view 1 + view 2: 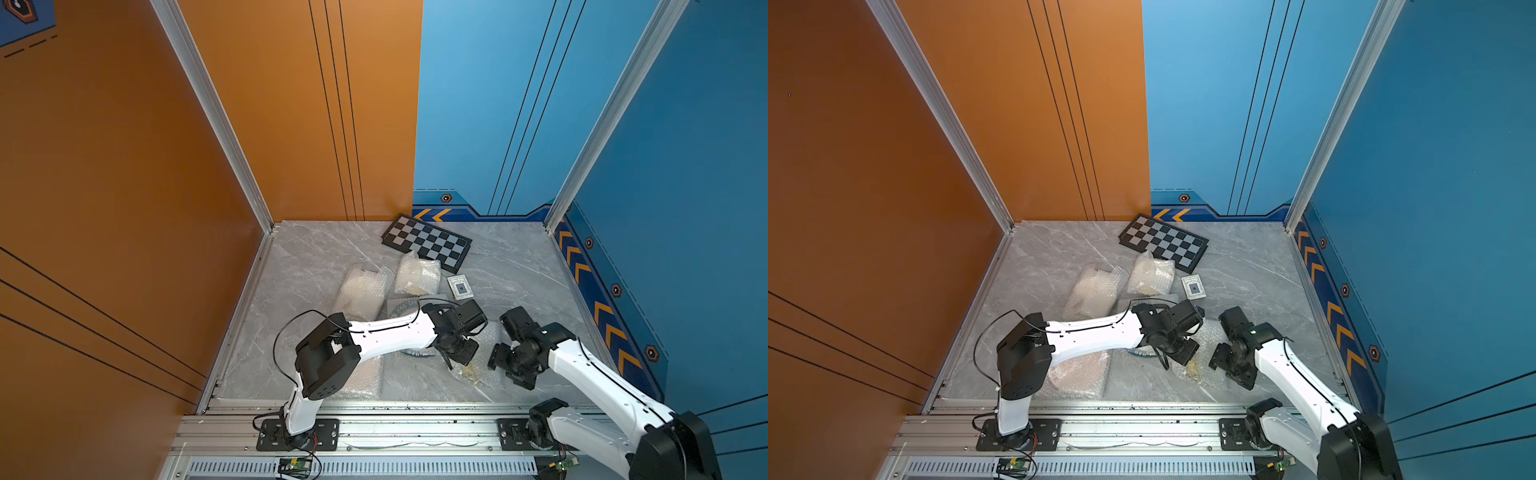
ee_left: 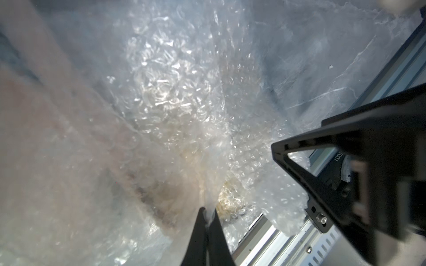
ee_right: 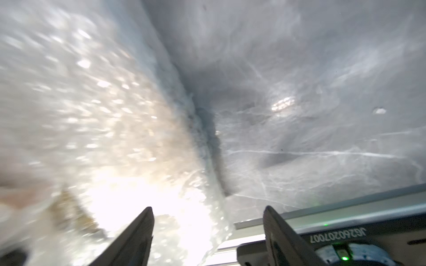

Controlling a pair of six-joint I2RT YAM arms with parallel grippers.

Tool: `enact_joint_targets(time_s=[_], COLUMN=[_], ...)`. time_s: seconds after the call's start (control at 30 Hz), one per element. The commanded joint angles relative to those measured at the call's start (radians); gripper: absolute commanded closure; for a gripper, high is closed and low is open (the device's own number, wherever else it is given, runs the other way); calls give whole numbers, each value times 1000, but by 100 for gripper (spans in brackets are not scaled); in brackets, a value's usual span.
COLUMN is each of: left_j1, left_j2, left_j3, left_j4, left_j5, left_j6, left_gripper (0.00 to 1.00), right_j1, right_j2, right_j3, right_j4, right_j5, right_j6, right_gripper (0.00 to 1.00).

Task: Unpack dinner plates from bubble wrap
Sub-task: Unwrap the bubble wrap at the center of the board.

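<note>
Grey marbled tabletop [image 1: 519, 266], walled orange on the left and blue on the right.

- Bubble wrap: four bundles are noted. Two lie far of centre [image 1: 417, 272] [image 1: 361, 291], one near left under the left arm [image 1: 361, 382], and one near centre between the two grippers [image 1: 478, 372].
- Dinner plates: none is seen bare with certainty. A yellowish patch [image 2: 228, 202] is made out through the near-centre bundle and is judged to be a plate inside.
- Left gripper [image 2: 208, 214]: the fingers are pressed together on a pinched fold of that bundle's wrap, at its left side.
- Right gripper [image 3: 208, 208]: the jaws are spread and nothing is clamped. It is held just right of the bundle, and the wrap's loose edge [image 3: 207, 161] is seen running away from between the fingers.
- Deciding relation: the bundle lies left of the right gripper and right of the left gripper, so both are about equally near. With one side pinned, a pull to the right on the free edge is judged to be what opens it.
- Risk: the plate may be dragged along with the wrap.
</note>
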Motion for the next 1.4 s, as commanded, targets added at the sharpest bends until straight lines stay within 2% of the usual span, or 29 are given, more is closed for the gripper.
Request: enact_joint_targets(time_s=[0.0, 0.3, 0.37, 0.57, 0.87, 1.07, 1.23, 1.37], left_j1=[9, 10, 10, 15, 34, 39, 38, 40], left_j2=[-27, -25, -29, -24, 2, 9, 22, 37], left_j3=[-12, -7, -13, -32, -54, -68, -58, -38], left_j4=[15, 16, 16, 15, -16, -17, -19, -27], left_j5=[20, 37, 37, 41, 33, 41, 48, 52], left_j6=[-5, 6, 7, 9, -4, -6, -13, -13], left_gripper=[100, 100, 100, 100, 100, 100, 100, 100], right_j1=[-102, -181, -214, -272, -391, -392, -380, -369], right_j2=[-22, 47, 58, 130, 145, 169, 163, 148], right_j3=[38, 73, 70, 55, -59, -97, -128, -145], right_j4=[-67, -58, -38, 45, 225, 311, 383, 408], right_j5=[-88, -98, -112, -167, -290, -327, -360, -363], right_j6=[-66, -128, -141, -184, -239, -229, -206, -194], right_gripper=[24, 24, 26, 43, 45, 47, 53, 62])
